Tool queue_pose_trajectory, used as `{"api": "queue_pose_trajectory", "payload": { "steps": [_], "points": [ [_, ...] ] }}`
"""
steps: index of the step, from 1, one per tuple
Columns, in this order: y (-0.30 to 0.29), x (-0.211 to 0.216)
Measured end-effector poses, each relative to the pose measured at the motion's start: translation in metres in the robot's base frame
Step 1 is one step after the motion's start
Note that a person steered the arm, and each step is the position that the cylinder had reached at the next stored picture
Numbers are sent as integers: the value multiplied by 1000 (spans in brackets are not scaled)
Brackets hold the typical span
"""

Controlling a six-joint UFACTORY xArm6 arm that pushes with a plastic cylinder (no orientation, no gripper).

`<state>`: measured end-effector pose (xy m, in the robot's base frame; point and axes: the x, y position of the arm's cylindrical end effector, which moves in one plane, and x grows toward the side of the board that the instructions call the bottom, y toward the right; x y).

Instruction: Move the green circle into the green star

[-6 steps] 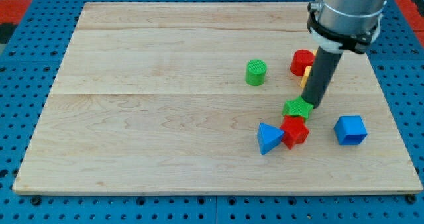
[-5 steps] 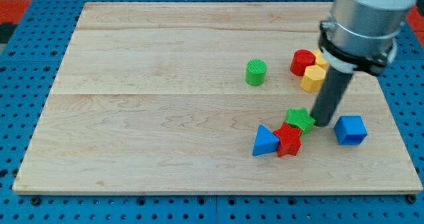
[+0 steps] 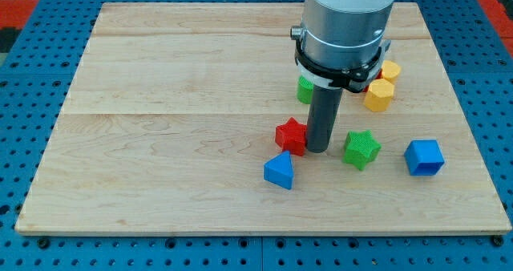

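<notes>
The green circle (image 3: 304, 89), a short cylinder, stands right of the board's middle, mostly hidden behind my arm. The green star (image 3: 361, 148) lies below and to the right of it. My tip (image 3: 317, 150) rests on the board between the red star (image 3: 292, 135) on its left and the green star on its right. It touches or nearly touches the red star. The green circle is above the tip, apart from it.
A blue triangle (image 3: 280, 170) lies below the red star. A blue cube (image 3: 423, 156) sits right of the green star. Two yellow blocks (image 3: 380, 95) and a red block (image 3: 372, 80), partly hidden, stand at the upper right. The wooden board (image 3: 160, 143) ends in blue pegboard.
My tip has swung left, from the green star's right side to its left. The red star and blue triangle have slid left, away from the green star. The green star barely moved.
</notes>
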<state>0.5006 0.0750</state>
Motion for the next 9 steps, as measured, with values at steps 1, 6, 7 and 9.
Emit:
{"api": "queue_pose_trajectory", "payload": {
  "steps": [1, 6, 7, 9],
  "points": [
    [7, -29],
    [8, -117],
    [6, -100],
    [-45, -122]
  ]
}}
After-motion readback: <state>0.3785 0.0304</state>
